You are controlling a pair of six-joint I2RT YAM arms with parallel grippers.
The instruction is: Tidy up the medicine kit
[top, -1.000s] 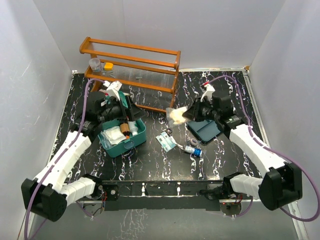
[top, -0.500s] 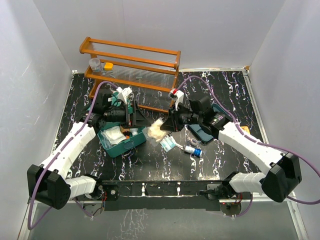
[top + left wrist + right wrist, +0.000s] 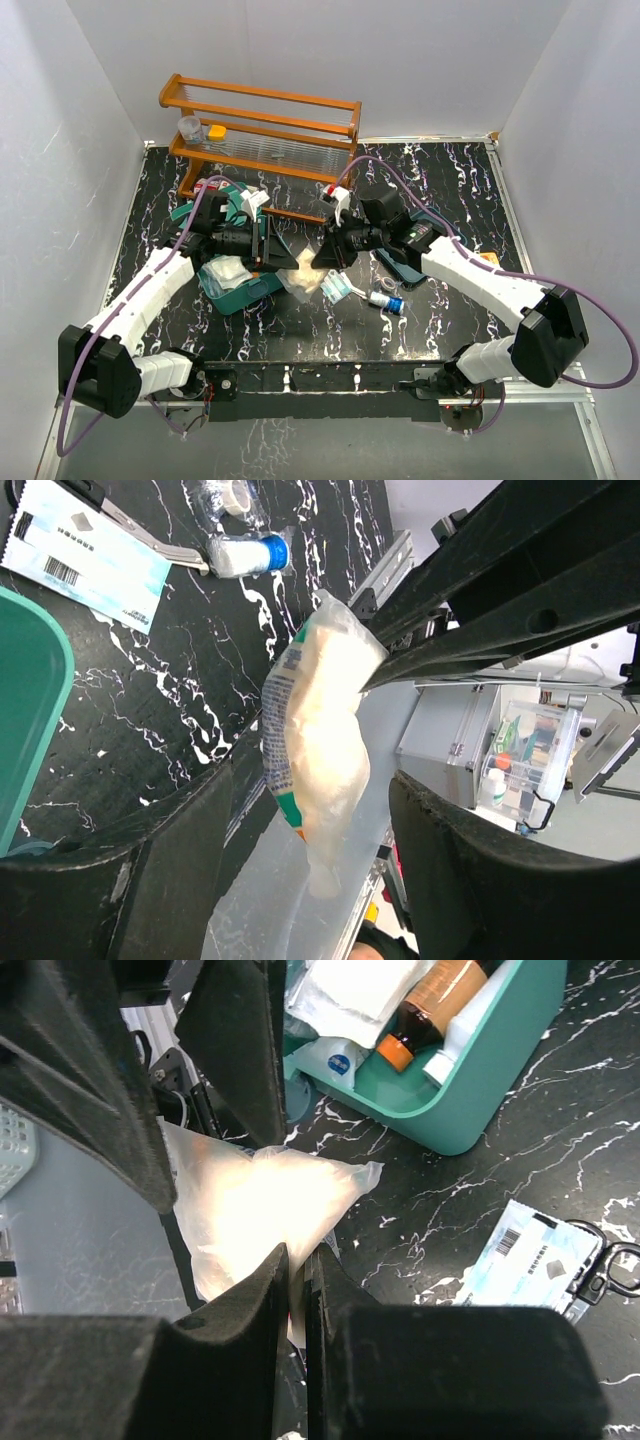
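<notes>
The teal medicine kit (image 3: 225,292) stands open at the left, largely under my left arm. In the right wrist view the kit (image 3: 470,1100) holds an amber bottle (image 3: 440,1000) and white packets (image 3: 350,990). My right gripper (image 3: 325,257) is shut on a clear bag of white stuff (image 3: 300,280), held just right of the kit. My right gripper's jaws (image 3: 298,1255) pinch the bag (image 3: 250,1210) at its edge. My left gripper (image 3: 278,250) is open. In the left wrist view the left gripper (image 3: 315,810) brackets the hanging bag (image 3: 320,730) without closing on it.
A blue-white packet (image 3: 337,287), small scissors (image 3: 600,1260) and a blue-capped vial (image 3: 385,298) lie right of the kit. A dark teal tray (image 3: 410,262) lies under my right arm. A wooden rack (image 3: 265,130) with a cup (image 3: 190,127) stands at the back.
My right gripper has carried the bag leftward and toward the front, from near the tray to beside the kit. My left gripper has moved toward the front, and its open fingers now sit around the bag.
</notes>
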